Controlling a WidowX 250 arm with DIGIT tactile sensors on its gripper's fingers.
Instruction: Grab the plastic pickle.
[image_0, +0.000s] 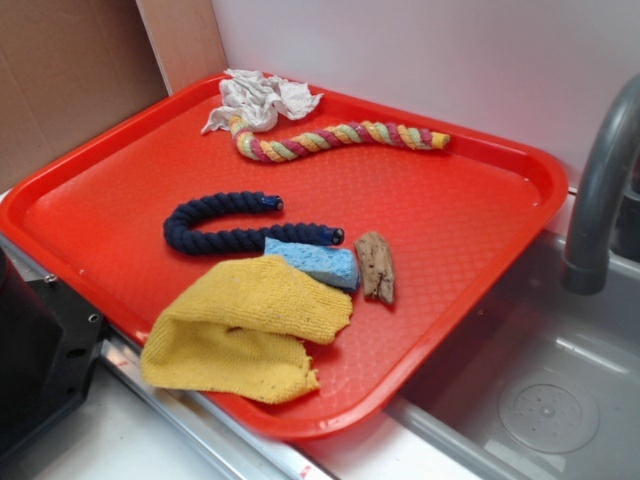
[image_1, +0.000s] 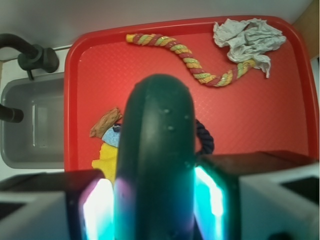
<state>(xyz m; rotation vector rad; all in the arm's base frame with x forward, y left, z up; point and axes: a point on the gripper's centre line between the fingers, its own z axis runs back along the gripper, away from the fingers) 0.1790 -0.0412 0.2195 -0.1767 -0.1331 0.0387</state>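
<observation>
Pickle (image_1: 157, 150) fills the middle of the wrist view, a smooth dark teal-green oval standing upright between the two fingers of the tool (image_1: 157, 200), which is clamped on it from both sides; the finger pads (image_1: 97, 210) glow cyan and pink against its flanks. The pickle is held up above the red tray (image_1: 280, 100), not resting on it. On the tray lie a multicoloured twisted rope (image_0: 340, 138) with a crumpled white rag (image_0: 258, 98) at one end, a dark navy curved rope (image_0: 215, 222), a blue sponge (image_0: 315, 262) touching that rope's end, a piece of brown wood (image_0: 377, 266) just beside the sponge, and a yellow knitted cloth (image_0: 240, 330) overlapping the sponge's near edge. A grey sink (image_0: 540, 400) with a dark faucet (image_0: 600, 190) sits beside the tray.
</observation>
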